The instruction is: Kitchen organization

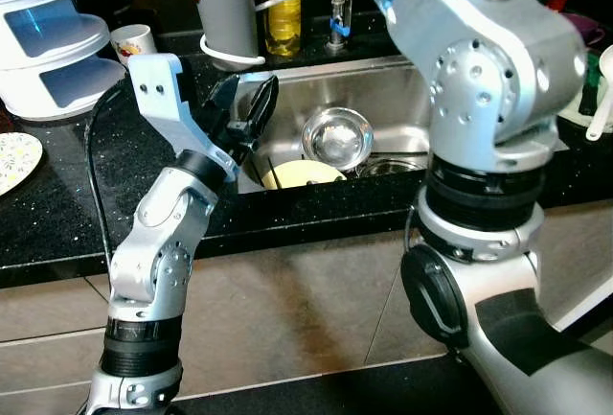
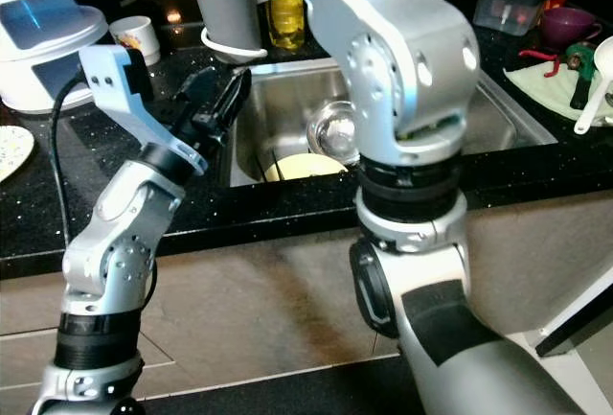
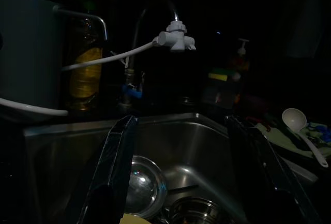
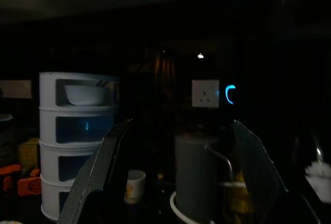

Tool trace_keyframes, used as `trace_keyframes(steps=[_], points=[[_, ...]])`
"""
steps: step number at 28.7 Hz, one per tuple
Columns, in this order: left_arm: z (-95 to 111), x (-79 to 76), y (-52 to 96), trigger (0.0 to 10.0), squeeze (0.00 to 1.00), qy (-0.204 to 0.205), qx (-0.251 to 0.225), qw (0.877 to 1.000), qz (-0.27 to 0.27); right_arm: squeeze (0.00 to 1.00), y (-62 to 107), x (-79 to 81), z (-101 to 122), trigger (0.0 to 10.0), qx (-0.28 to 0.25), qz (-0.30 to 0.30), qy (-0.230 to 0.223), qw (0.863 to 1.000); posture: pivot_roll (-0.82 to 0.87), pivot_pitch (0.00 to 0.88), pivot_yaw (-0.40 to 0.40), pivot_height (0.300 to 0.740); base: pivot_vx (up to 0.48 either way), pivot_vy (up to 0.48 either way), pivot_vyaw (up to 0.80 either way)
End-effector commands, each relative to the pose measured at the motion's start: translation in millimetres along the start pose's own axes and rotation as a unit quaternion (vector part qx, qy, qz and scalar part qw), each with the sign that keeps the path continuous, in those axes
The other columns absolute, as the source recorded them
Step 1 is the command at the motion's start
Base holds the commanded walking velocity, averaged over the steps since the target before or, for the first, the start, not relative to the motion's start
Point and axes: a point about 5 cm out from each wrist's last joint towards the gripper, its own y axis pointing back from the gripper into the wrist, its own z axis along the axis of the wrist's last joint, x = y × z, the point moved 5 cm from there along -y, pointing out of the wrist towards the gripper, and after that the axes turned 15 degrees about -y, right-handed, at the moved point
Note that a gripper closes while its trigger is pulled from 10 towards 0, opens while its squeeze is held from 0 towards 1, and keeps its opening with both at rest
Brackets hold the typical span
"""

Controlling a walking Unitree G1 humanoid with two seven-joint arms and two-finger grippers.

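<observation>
Here, left gripper [image 1: 251,108] spread over sink [image 1: 402,84], no legible labels

Between the parted black fingers [image 3: 111,167] lies a steel sink [image 3: 207,146] holding a shiny bowl [image 3: 142,185]; a tap [image 3: 176,32] (white hose attached) arches above.
</observation>
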Motion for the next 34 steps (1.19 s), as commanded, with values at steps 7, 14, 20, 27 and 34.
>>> trace_keyframes(steps=[7, 14, 20, 27, 34], points=[[-20.1, 3.3, 14.0, 10.0, 0.00, -0.037, 0.043, 0.998, 0.009, 0.00, 33.4, -41.3, -57.8, 10.0, 0.042, -0.015, -0.119, 0.992, -0.02, 0.007, 0.050, 0.740, 0.000, 0.000, 0.00], [-26.0, 17.5, 25.5, 10.0, 0.00, -0.069, 0.068, 0.994, 0.042, 0.00, 96.0, -95.6, -115.6, 10.0, 0.066, -0.063, -0.155, 0.984, -0.01, 0.000, 0.037, 0.740, 0.000, 0.000, 0.00], [-36.8, 30.8, 43.4, 10.0, 0.00, -0.092, 0.108, 0.987, 0.073, 0.00, 137.9, -101.2, -154.8, 10.0, 0.106, -0.102, -0.181, 0.972, 0.01, 0.000, 0.029, 0.740, 0.000, 0.000, 0.00], [-58.8, 18.3, 67.3, 10.0, 0.00, -0.099, 0.155, 0.981, 0.061, 0.00, 171.0, -122.9, -191.8, 10.0, 0.159, -0.163, -0.104, 0.968, 0.02, 0.000, 0.019, 0.740, 0.000, 0.000, 0.00], [-67.7, 22.4, 82.2, 10.0, 0.00, -0.105, 0.180, 0.976, 0.067, 0.00, 193.1, -141.7, -201.1, 10.0, 0.193, -0.191, -0.042, 0.962, 0.02, 0.000, 0.017, 0.740, -0.069, 0.000, 0.00]])
